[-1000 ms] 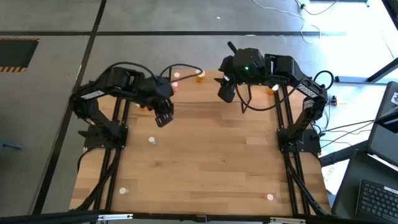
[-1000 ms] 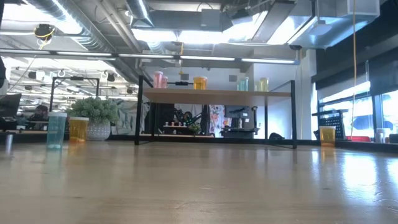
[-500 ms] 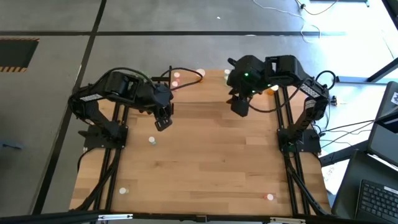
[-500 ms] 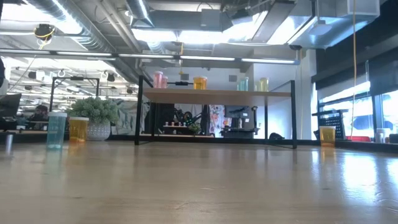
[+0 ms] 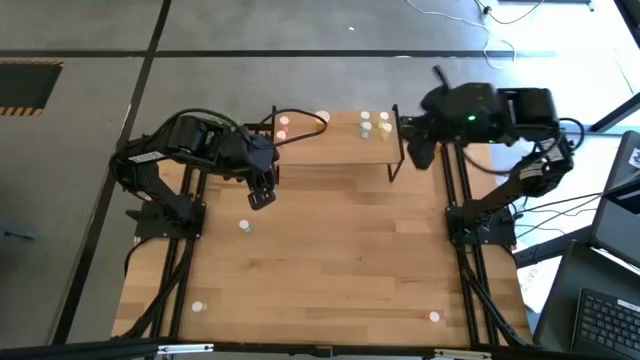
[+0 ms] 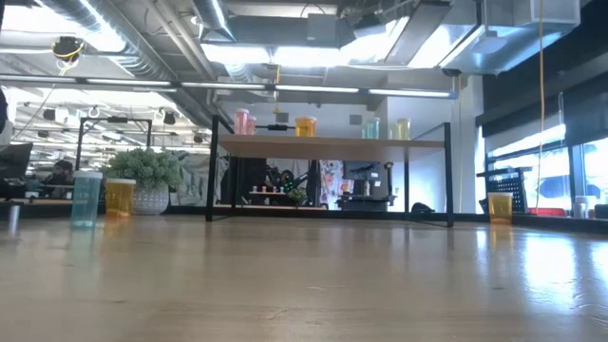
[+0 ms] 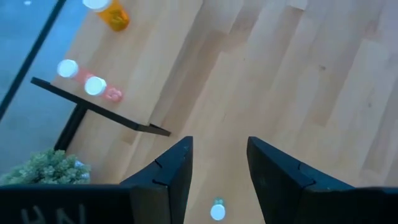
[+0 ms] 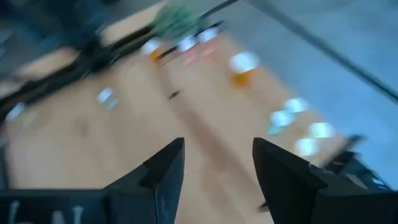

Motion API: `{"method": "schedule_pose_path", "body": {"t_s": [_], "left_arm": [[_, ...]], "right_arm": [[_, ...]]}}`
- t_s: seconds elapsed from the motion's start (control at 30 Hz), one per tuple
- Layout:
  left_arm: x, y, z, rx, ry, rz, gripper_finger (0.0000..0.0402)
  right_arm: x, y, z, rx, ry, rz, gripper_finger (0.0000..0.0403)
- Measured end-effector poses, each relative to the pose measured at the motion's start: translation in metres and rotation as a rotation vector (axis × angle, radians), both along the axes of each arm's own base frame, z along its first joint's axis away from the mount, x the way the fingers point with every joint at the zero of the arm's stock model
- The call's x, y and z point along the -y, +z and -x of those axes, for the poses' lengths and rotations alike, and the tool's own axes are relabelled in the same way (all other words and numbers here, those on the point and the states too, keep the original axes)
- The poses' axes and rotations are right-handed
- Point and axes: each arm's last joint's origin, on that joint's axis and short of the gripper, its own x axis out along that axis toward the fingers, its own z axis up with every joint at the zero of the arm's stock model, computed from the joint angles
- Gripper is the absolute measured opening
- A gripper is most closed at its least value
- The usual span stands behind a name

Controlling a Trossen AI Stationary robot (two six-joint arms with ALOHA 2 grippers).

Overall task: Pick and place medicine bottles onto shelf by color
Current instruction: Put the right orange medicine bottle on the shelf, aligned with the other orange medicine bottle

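Low view, wooden tabletop (image 6: 304,285), shelf (image 6: 328,144) with bottles, open-plan room behind, both tools parted, empty.

floor (image 5: 300,25): grey | ceiling ducts (image 6: 114,38): lit | windows (image 6: 532,161): bright, right

Shelf (image 5: 340,150) blocks far edge; centre clear

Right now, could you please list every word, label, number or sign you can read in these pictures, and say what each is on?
"HN": faint raised letters on the left gripper body in the left wrist view; possibly part of a longer marking.
Similar marking on the right gripper body: too blurred to read.
Labels on the medicine bottles on the shelf: too small to read.
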Motion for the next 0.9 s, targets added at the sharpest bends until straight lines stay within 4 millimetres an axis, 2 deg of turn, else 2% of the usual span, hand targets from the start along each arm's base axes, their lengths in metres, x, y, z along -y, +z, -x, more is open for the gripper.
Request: {"method": "schedule_pose_path", "body": {"t_s": [0.23,0.37,0.53,0.67,0.8,0.9], "left_arm": [[-0.007,0.000,0.000,0.001,0.034,-0.009,0.0147],[-0.013,0.000,0.000,0.001,0.055,-0.010,0.0147],[-0.017,0.000,0.000,0.000,0.072,-0.011,0.0147],[-0.023,0.000,0.000,-0.008,0.079,-0.022,0.0147],[-0.030,0.000,0.000,-0.009,0.106,-0.023,0.0147],[-0.036,0.000,0.001,-0.010,0.128,-0.023,0.0147]], "right_arm": [[0.022,0.005,0.015,0.026,-0.233,0.089,0.0191],[0.042,-0.002,0.023,-0.033,-0.319,0.111,0.0190],[0.066,-0.034,0.045,-0.175,-0.474,0.075,0.0191],[0.084,-0.057,0.064,-0.191,-0.654,-0.055,0.0191],[0.104,-0.083,0.070,-0.232,-0.778,-0.194,0.0191],[0.122,-0.107,0.065,-0.281,-0.805,-0.276,0.0191]]}}
